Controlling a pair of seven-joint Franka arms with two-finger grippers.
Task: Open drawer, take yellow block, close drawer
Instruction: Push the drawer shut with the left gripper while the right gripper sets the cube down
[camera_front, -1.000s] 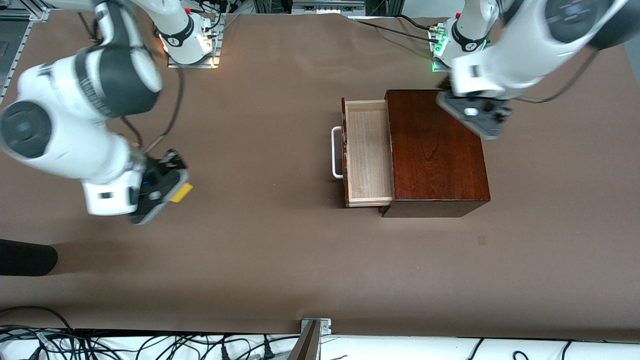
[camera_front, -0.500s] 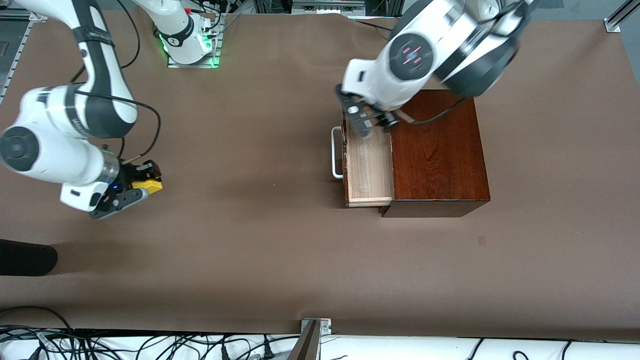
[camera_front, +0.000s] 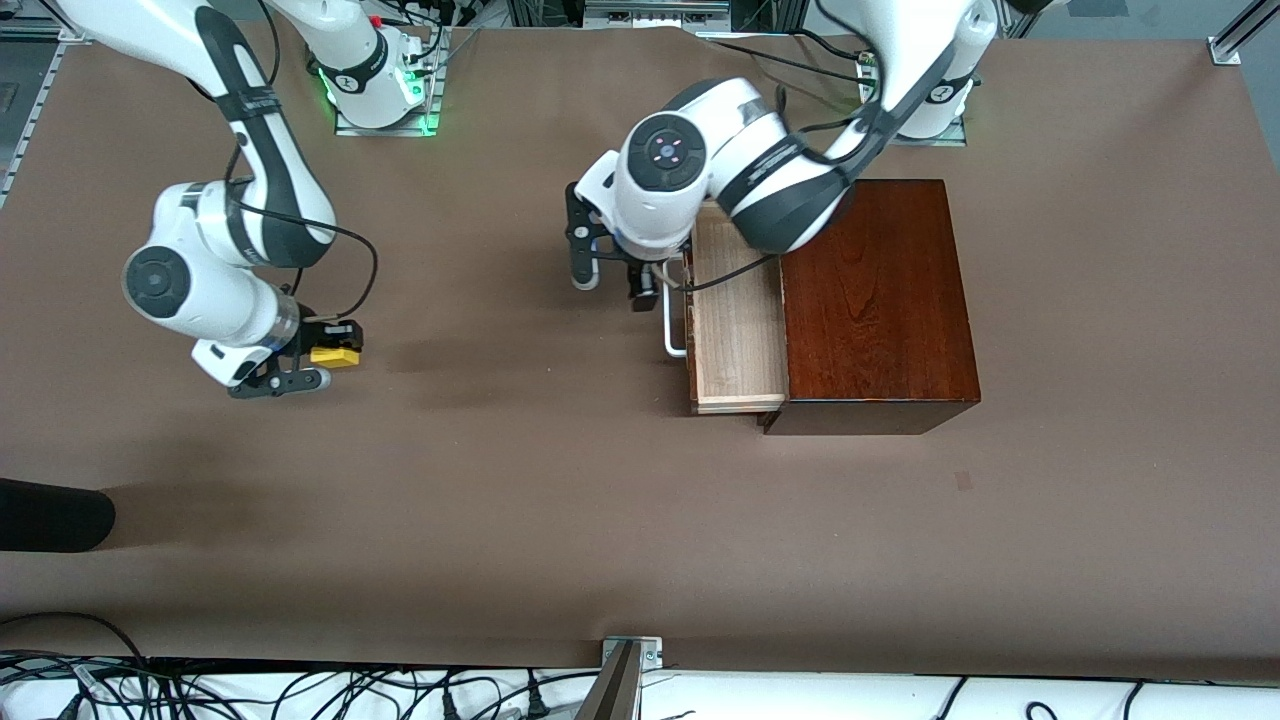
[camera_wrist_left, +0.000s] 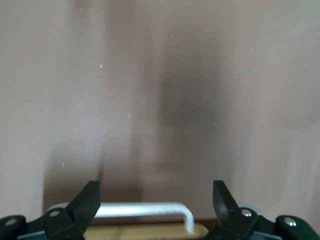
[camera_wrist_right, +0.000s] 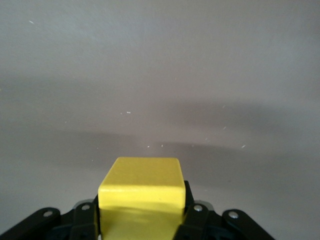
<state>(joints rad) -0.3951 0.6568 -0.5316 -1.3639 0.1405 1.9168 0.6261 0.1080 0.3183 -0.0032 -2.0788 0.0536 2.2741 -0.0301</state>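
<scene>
The drawer (camera_front: 737, 330) stands pulled out of the dark mahogany box (camera_front: 875, 300), its pale wood tray bare inside. Its white bar handle (camera_front: 672, 335) also shows in the left wrist view as a white bar (camera_wrist_left: 140, 210). My left gripper (camera_front: 610, 278) hangs open over the table just in front of that handle, its fingers (camera_wrist_left: 87, 200) spread wide and holding nothing. The yellow block (camera_front: 335, 356) is held low over the table toward the right arm's end, with my right gripper (camera_front: 322, 366) shut on it. The right wrist view shows the block (camera_wrist_right: 142, 192) between the black fingers.
A dark rounded object (camera_front: 50, 515) lies at the table's edge toward the right arm's end. Cables and a metal bracket (camera_front: 630, 655) run along the edge nearest the front camera. The arm bases (camera_front: 375, 95) stand on plates at the table's top edge.
My left arm swung from above the box down to in front of the drawer handle. My right arm shifted its pose but kept the yellow block in its grip.
</scene>
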